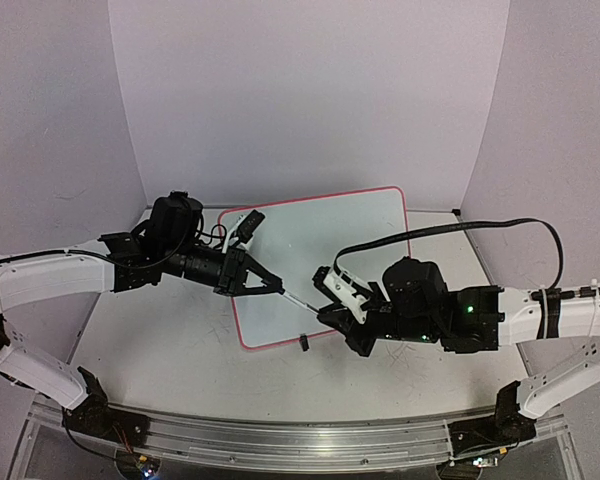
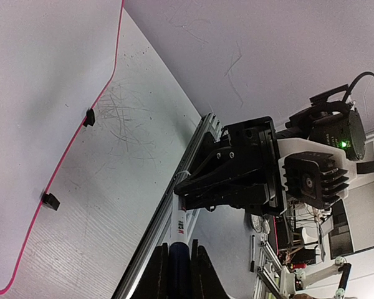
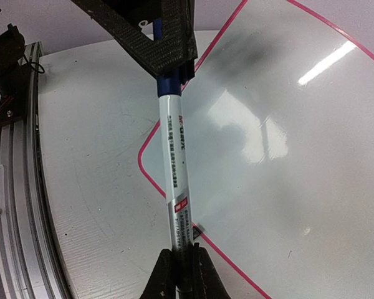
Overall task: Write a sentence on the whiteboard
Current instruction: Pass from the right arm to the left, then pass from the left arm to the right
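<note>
Whiteboard: lies flat mid-counter, turned slightly, with its pink rim visible all round. No writing shows on it.
Marker: bridges the two arms over the board's rim, at about 7 o'clock from the board's centre and just beside a black clip foot. In the top view it runs from 10 o'clock to 4 o'clock.
Step in hand: probably handing the marker from the right arm to the left, since each arm grips one end.
Doing it well: once the right jaws open, draw the right arm straight back along the marker's own line, toward 4 o'clock. Keep the left grip firm while the right lets go and add no twist or bend. Hold the nib off the board until the right jaws are clear.
Left jaws: closed down on the blue cap, with the fingertips pinching it from 10 o'clock.
Right jaws: closed down on the tail of the white barrel, with the fingertips either side.
</note>
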Controlling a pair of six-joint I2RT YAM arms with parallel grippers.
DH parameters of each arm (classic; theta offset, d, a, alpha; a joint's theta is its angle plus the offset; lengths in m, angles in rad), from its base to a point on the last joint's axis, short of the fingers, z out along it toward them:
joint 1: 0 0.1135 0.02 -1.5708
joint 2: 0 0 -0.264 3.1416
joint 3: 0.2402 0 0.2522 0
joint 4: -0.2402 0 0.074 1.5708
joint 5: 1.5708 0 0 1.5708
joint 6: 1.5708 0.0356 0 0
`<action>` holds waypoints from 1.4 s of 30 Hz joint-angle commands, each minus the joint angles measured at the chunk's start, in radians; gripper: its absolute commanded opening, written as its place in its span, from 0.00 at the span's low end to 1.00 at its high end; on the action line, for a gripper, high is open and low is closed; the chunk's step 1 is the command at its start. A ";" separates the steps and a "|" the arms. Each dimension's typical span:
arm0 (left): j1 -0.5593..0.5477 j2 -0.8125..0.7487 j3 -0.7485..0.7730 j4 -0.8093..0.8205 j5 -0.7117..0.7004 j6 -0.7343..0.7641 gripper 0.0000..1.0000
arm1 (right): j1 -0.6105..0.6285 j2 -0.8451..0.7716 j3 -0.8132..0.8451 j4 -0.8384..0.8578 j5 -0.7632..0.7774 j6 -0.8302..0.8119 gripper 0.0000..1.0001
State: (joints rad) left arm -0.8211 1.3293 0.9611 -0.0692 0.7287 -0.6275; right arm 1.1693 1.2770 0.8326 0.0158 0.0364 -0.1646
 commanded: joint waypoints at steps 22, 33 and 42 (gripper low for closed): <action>-0.003 0.035 0.221 0.010 -0.208 0.066 0.00 | -0.094 -0.028 0.082 0.099 0.190 0.172 0.87; -0.003 0.059 0.238 -0.098 -0.211 0.068 0.00 | -0.094 0.096 0.209 0.040 -0.009 -0.080 0.81; -0.003 0.058 0.219 -0.099 -0.158 0.066 0.00 | -0.094 0.222 0.298 0.102 -0.009 -0.058 0.47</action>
State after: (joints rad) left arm -0.8242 1.3911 1.1461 -0.1827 0.5320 -0.5728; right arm 1.0756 1.4746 1.0634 0.0672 0.0499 -0.2170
